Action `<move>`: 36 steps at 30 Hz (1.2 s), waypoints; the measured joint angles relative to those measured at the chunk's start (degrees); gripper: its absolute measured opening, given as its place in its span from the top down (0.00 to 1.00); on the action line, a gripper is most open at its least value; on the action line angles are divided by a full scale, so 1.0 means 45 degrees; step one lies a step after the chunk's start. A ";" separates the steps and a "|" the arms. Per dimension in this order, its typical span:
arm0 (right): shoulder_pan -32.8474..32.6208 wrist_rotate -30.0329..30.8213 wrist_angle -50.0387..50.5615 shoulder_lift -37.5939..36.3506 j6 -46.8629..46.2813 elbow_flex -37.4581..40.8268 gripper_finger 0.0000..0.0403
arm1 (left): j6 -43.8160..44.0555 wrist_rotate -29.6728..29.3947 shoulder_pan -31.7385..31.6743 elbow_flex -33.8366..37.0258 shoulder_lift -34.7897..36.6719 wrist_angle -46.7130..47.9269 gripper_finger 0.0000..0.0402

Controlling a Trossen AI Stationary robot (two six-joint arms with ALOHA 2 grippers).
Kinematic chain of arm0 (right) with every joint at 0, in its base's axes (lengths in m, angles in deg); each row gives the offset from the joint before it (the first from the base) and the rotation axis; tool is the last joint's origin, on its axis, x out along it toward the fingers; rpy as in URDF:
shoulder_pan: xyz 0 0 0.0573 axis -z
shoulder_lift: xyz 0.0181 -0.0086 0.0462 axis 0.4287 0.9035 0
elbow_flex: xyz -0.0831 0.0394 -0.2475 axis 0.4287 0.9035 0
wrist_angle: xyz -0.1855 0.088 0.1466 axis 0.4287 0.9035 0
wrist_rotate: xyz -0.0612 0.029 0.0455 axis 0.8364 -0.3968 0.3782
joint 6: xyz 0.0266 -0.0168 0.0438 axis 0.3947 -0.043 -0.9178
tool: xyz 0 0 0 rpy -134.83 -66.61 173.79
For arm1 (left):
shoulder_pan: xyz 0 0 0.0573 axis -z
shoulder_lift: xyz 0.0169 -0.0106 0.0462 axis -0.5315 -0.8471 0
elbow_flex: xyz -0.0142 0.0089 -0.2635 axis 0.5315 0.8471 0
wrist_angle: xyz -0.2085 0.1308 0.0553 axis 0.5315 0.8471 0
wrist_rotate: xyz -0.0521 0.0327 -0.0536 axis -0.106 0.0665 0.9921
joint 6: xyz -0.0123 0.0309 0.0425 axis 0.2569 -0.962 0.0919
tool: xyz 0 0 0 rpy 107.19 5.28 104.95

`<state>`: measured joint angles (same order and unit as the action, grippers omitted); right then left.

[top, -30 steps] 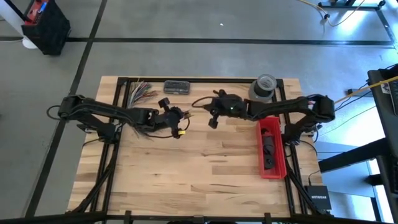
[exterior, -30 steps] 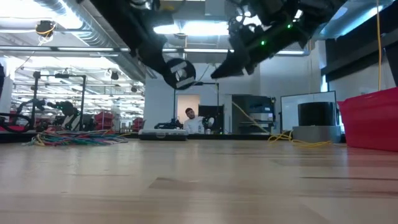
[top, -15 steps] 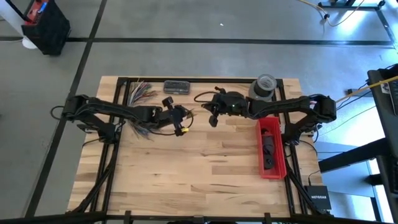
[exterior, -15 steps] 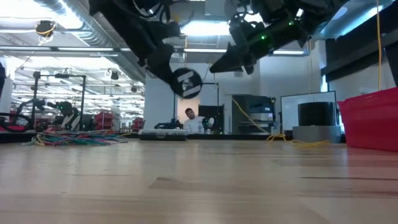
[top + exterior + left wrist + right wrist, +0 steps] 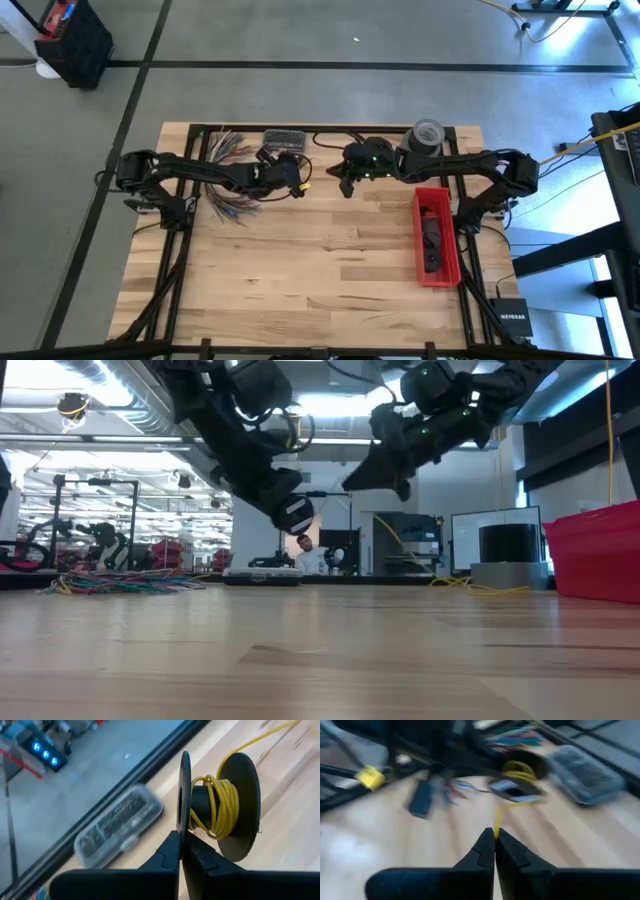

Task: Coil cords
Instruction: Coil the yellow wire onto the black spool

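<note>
The setting is a robotics lab or workshop hall. A wooden worktop (image 5: 320,260) on a black frame stands on a grey concrete floor (image 5: 300,90). Exposed ceiling ducts (image 5: 100,390), strip lighting, further robot rigs (image 5: 100,540) and computer monitors (image 5: 485,535) fill the background.

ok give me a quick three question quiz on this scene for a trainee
1. True or false: the left jaws are shut on the spool's thin flange.
2. What do the right jaws pinch? A) yellow cord B) tape roll C) clear case
3. Fill in: the red bin sits on the ____ arm's side of the table.

Key: 1 true; 2 A; 3 right
</note>
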<state>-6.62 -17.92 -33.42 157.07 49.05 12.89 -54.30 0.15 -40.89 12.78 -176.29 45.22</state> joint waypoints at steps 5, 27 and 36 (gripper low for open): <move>0.0005 -0.0932 -0.1445 0.0896 -0.0544 -0.0168 0.99 | -0.0715 0.0242 0.0248 0.0000 -0.0202 -0.0940 1.00; 0.0024 -0.1454 -0.0595 0.1732 0.0125 -0.2056 0.98 | -0.0719 0.1322 0.0054 0.0004 -0.0202 -0.1271 1.00; -0.1015 -0.0896 -0.1436 0.3308 0.0176 -0.2289 0.98 | -0.0645 0.1414 0.0244 0.0005 -0.0197 -0.1985 1.00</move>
<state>-11.19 -21.95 -39.89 171.96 49.85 2.59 -57.20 6.51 -39.79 12.81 -177.18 36.29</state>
